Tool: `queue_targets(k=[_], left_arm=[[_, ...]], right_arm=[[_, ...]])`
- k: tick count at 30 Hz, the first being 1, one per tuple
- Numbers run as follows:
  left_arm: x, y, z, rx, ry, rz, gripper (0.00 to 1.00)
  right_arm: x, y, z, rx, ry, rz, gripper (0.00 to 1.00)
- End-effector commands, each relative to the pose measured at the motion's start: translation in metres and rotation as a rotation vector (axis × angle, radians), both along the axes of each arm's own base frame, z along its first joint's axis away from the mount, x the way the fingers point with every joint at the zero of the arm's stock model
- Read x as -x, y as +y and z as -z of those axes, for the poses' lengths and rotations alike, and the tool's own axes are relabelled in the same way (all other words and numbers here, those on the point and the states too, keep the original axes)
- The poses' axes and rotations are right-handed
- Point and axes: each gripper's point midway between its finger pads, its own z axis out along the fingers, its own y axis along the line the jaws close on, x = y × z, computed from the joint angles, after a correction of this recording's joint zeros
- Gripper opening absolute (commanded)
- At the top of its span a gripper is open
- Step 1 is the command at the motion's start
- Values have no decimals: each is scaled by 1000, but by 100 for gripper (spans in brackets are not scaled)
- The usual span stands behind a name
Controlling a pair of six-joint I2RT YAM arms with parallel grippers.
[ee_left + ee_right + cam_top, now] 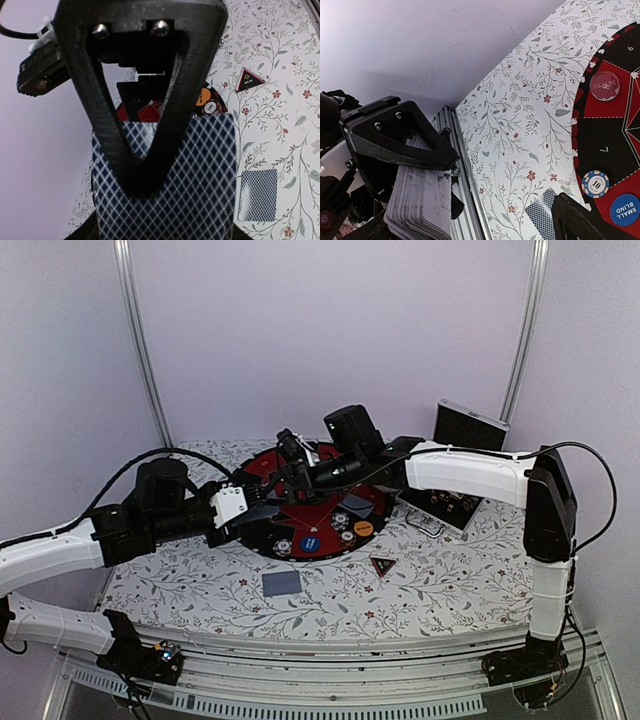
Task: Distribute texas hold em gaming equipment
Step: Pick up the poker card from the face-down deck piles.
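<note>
Closest to the left wrist lens, a deck of cards [200,170] is seen pinched in the left gripper [142,187], the other gripper's finger [100,110] in front of the diamond-patterned back. Off to the right of that gripper, a single card [257,195] is laid face down on the flowered table [290,130], well apart from the deck. Beyond the fingertips and to the right, the black-red triangle marker [250,79] is spotted on the table. An orange disc [205,100] is glimpsed just past the deck's top edge, on the round red-and-black mat [322,508]. Over to the right wrist view: the held deck is caught edge-on at the left. Across the table from it, a see-through disc [604,85], a striped chip [595,183] marked 10 and a blue disc [625,209] lettered small blind are set on the mat. Both fingers of the right gripper [292,465] are shown there; it is spread wide. From above, it is held over the mat, near the left gripper.
</note>
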Motion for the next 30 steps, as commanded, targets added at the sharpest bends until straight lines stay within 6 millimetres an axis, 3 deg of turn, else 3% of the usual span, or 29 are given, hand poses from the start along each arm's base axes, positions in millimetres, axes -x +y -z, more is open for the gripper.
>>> queue_targets(k=[1,4,13,17,26,30], left_arm=[[-3,1,-13,35,-33,-2,53],[-3,1,-12,34,-32,-2,53],[-4,0,-10,28,-28,-4,53],[-4,0,-10,29,-27,-4,53],[-4,1,-9,26,-26,-7,53],[-4,1,-9,24,-28,-8,53]], right_arm=[[-18,-18,3,66,-34,100,94],[-18,-27,-5,65,-53,106,92],[-6,-24,-23,17,-72,32,78],[-3,-24,-30,7,-77,19,61],[0,-30,-37,12,-77,20,11],[-9,-40,-35,60,-94,75,4]])
